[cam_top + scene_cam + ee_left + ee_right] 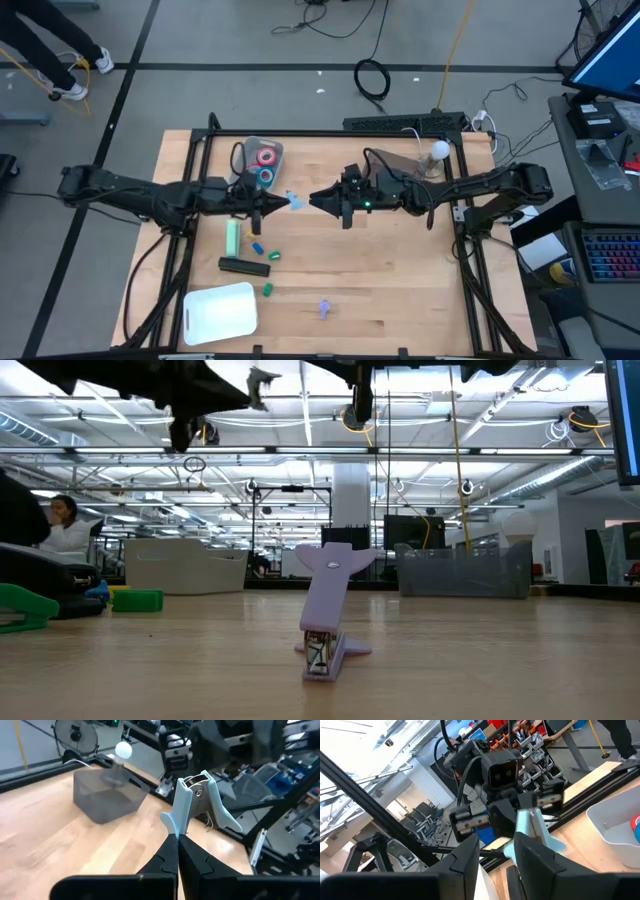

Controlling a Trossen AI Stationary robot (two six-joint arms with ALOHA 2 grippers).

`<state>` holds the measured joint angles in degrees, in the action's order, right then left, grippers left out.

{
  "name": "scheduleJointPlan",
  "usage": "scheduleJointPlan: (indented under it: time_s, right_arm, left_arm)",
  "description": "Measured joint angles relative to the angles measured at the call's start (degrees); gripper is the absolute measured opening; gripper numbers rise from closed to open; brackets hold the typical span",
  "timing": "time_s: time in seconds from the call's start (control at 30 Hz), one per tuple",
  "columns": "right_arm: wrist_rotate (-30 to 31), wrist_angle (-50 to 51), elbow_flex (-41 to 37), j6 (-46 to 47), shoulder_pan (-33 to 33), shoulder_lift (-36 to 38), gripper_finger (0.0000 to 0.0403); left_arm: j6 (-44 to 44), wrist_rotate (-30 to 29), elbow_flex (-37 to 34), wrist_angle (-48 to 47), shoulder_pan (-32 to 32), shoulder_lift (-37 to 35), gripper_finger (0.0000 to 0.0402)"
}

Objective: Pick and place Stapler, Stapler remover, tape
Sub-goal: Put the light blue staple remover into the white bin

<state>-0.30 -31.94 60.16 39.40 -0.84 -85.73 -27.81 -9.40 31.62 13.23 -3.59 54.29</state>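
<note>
Between shut left jaws, the pale-blue staple remover (195,807) stands pinched.

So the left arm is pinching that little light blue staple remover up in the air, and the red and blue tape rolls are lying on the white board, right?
Not quite. The left gripper does pinch the light blue staple remover in the air, but the tape rolls lie in the clear bin at the table's far side, not on the white board. The high view shows it.
</note>
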Motion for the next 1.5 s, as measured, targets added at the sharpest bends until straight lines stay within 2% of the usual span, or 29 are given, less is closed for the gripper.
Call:
scheduleJointPlan:
  time_s: [0.2, 0.37, 0.5, 0.67, 0.93, 1.2, 1.37, 1.5]
  right_arm:
    - [0.0, 0.2, 0.0, -2.2, 0.1, 0.0, 0.0120]
    - [0.0, 0.5, 0.0, -3.2, 0.1, 0.0, 0.0117]
    - [0.1, 0.5, 0.0, -3.3, 0.2, 0.0, 0.0119]
    - [0.2, 0.5, 0.0, -4.1, 0.6, 0.0, 0.0117]
    - [0.2, 0.5, 0.0, -4.1, 1.3, 0.0, 0.0118]
    - [0.2, 0.9, 0.0, -4.1, 1.3, 0.0, 0.0115]
    - [0.2, 1.0, 0.0, -4.3, 1.3, 0.0, 0.0114]
    - [0.2, 1.0, 0.0, -4.3, 1.4, 0.0, 0.0114]
  left_arm:
    - [-4.6, 2.5, 0.0, -10.9, -3.2, -7.2, 0.0000]
    - [-11.6, 9.2, 0.3, -21.1, -6.7, -10.1, 0.0000]
    - [-17.2, 16.2, 3.7, -34.0, -9.6, -9.8, 0.0000]
    - [-20.9, 21.6, 10.4, -51.0, -13.2, -7.6, 0.0000]
    - [-26.7, 28.1, 18.3, -67.2, -20.0, -2.2, 0.0000]
    - [-38.2, 36.8, 18.6, -73.6, -30.7, 6.0, 0.0000]
    - [-45.9, 41.0, 18.6, -73.0, -36.8, 11.7, 0.0000]
    - [-51.5, 41.5, 18.6, -71.0, -40.4, 14.5, 0.0000]
